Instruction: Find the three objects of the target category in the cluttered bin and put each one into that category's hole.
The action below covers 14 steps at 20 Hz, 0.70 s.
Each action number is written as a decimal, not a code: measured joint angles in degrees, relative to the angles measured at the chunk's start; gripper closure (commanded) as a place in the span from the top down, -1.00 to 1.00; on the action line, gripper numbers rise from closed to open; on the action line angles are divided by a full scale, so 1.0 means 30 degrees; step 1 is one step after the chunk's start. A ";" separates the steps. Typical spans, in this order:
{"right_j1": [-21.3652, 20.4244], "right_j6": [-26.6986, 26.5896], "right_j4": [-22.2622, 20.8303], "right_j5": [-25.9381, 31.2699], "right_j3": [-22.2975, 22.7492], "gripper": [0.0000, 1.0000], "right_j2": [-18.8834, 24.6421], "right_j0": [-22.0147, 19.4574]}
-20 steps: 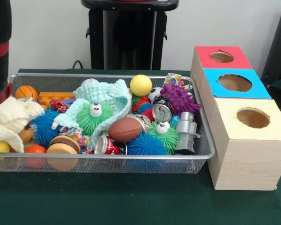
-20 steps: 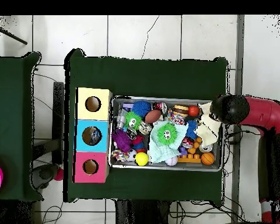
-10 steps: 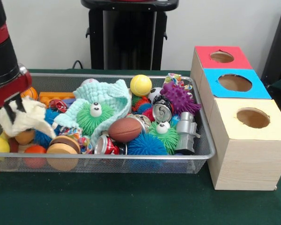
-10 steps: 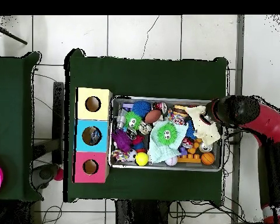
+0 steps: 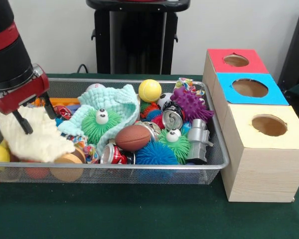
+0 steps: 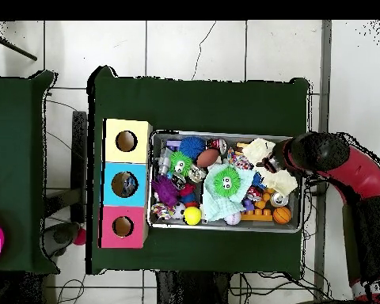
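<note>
The bin of silver wire mesh stands on the green table, full of toys, balls, cans and cloths; it also shows in the overhead view. The hole in the blue panel is the middle one of the wooden box at the right; it also shows in the overhead view. My gripper hangs over the bin's left end, open at a cream cloth that drapes down over the toys. The overhead view shows the gripper beside the cloth.
The bin holds a yellow ball, a brown football, a mint cloth, a purple spiky ball, a can and a silver toy. The red hole and yellow hole flank the blue one.
My gripper has moved to the right, still over the bin's left end. The cream cloth has come along with it and now covers toys further right.
</note>
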 measured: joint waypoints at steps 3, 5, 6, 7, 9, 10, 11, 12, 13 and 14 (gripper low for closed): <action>0.0000 0.0000 0.0157 0.0000 0.0152 1.00 -0.0017 0.0014; -0.0001 0.0000 0.0343 0.0000 0.0278 1.00 -0.0062 0.0036; 0.0000 0.0000 0.0478 0.0000 0.0363 1.00 -0.0097 0.0053; -0.0006 0.0000 0.0607 0.0000 0.0434 1.00 -0.0141 0.0077; -0.0033 0.0023 0.0929 -0.0008 0.0620 1.00 -0.0265 0.0151; -0.0088 0.0102 0.1227 0.0000 0.0852 1.00 -0.0435 0.0269; -0.0124 0.0164 0.1395 -0.0004 0.0990 1.00 -0.0562 0.0365; -0.0181 0.0282 0.1642 -0.0004 0.1198 1.00 -0.0780 0.0548; -0.0214 0.0356 0.1768 -0.0004 0.1311 1.00 -0.0895 0.0656; -0.0348 0.0661 0.2152 -0.0004 0.1732 1.00 -0.1306 0.1084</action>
